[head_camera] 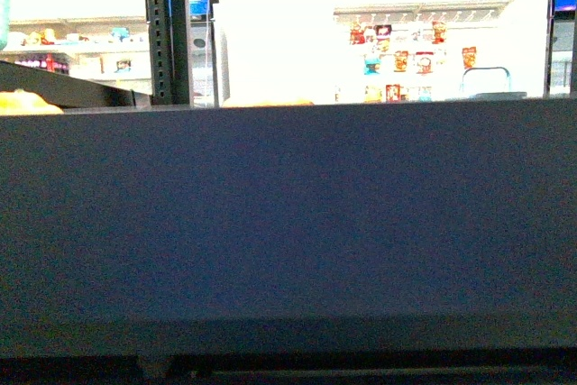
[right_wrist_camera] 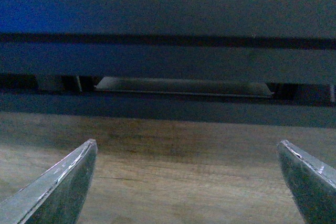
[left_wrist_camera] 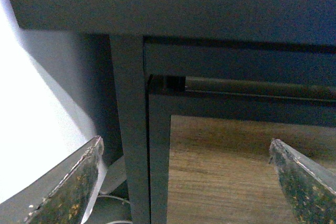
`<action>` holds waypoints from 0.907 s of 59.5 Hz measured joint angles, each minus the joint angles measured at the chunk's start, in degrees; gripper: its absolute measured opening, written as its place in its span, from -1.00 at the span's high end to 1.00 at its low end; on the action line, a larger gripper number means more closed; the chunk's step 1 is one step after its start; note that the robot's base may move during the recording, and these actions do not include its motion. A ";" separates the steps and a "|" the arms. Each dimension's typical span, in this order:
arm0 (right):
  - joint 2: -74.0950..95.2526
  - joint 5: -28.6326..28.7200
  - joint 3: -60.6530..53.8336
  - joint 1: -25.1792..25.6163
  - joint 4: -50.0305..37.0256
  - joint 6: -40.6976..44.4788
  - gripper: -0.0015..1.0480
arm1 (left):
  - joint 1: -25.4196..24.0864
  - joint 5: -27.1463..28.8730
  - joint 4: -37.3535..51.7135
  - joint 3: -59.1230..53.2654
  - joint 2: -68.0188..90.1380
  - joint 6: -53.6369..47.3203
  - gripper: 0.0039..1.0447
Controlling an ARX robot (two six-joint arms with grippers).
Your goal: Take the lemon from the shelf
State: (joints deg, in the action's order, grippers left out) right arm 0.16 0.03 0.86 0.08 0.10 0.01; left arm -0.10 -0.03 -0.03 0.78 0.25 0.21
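Front view only: shelf (head_camera: 288,223) front edge, yellow slivers (head_camera: 27,102) just above it; lemon not identifiable. Wrist views only: left gripper (left_wrist_camera: 185,148) and right gripper (right_wrist_camera: 187,148), both spread wide and empty, facing the wood-grain panel (left_wrist_camera: 226,182).

shelf (head_camera: 288,223): 1 | yellow fruit tops (head_camera: 27,103) (head_camera: 268,102): perhaps 2 | jaws: 2 pairs

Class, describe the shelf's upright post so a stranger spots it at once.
The shelf fills the lower front view as a wide dark panel. Above its top edge, left of centre, rises the upright post. It alone is black with a column of holes.
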 joint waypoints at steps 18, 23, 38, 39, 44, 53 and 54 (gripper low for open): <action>0.00 0.00 0.00 0.00 0.00 0.02 -0.95 | 0.00 0.04 0.00 0.00 0.00 0.04 -0.86; 0.00 0.07 0.00 0.00 0.00 0.02 -0.95 | 0.00 0.07 0.00 0.00 0.00 0.04 -0.86; 0.00 0.00 0.00 0.00 0.00 0.02 -0.95 | 0.00 0.07 0.00 0.00 0.00 0.02 -0.86; 0.00 0.00 0.00 0.00 0.02 0.02 -0.95 | 0.00 0.04 0.00 -0.02 0.00 0.02 -0.86; 0.00 -0.02 0.00 0.00 0.02 0.02 -0.95 | 0.00 0.04 0.00 0.00 0.00 0.02 -0.86; 0.00 -0.02 0.00 0.00 0.00 0.00 -0.95 | 0.00 0.07 0.00 0.00 0.00 0.04 -0.86; 0.00 0.00 0.00 0.00 0.00 0.02 -0.95 | 0.00 0.09 0.00 0.00 0.00 0.02 -0.86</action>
State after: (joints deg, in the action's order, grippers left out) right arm 0.16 0.03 0.86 0.08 0.10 0.03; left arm -0.10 0.05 -0.03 0.78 0.25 0.23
